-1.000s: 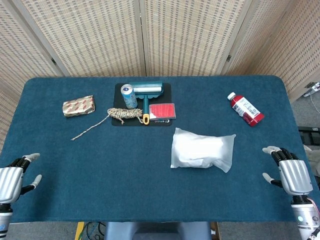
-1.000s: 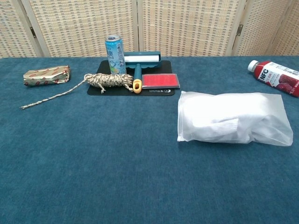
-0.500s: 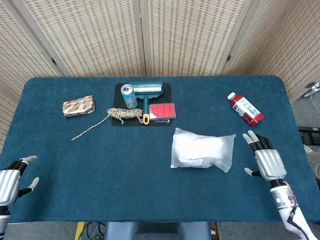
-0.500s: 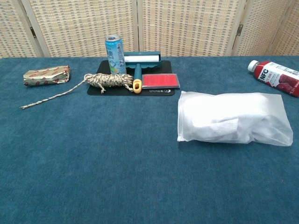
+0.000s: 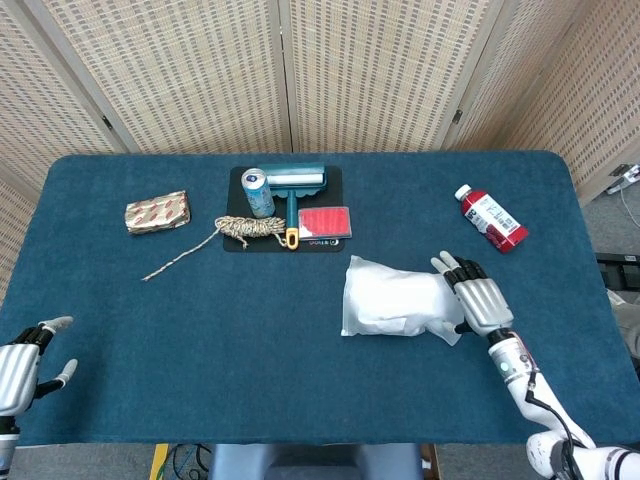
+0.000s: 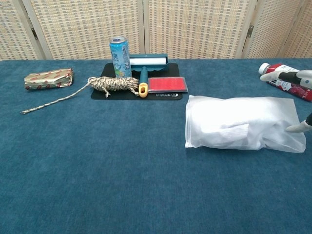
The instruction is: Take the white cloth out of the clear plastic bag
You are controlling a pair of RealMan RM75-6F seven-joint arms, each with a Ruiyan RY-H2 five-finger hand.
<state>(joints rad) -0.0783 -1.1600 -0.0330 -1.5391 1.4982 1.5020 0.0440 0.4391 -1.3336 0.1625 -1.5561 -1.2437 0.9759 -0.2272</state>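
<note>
The clear plastic bag (image 5: 403, 299) (image 6: 241, 122) lies flat on the blue table, right of centre, with the folded white cloth (image 5: 393, 303) (image 6: 229, 127) inside it. My right hand (image 5: 478, 296) is open, fingers spread, at the bag's right end, over its edge. In the chest view only its fingertips (image 6: 298, 76) show at the right border. My left hand (image 5: 22, 360) is open at the near left corner of the table, far from the bag.
A red juice bottle (image 5: 491, 218) lies behind my right hand. At the back centre a black mat (image 5: 286, 196) carries a blue can (image 5: 257, 191), a lint roller, a flat red pack and a coil of rope (image 5: 251, 229). A wrapped packet (image 5: 157, 211) lies back left.
My right hand has moved left and forward from the table's right edge to the bag's right end. My left hand has slid slightly back toward the near edge. The bag has not moved.
</note>
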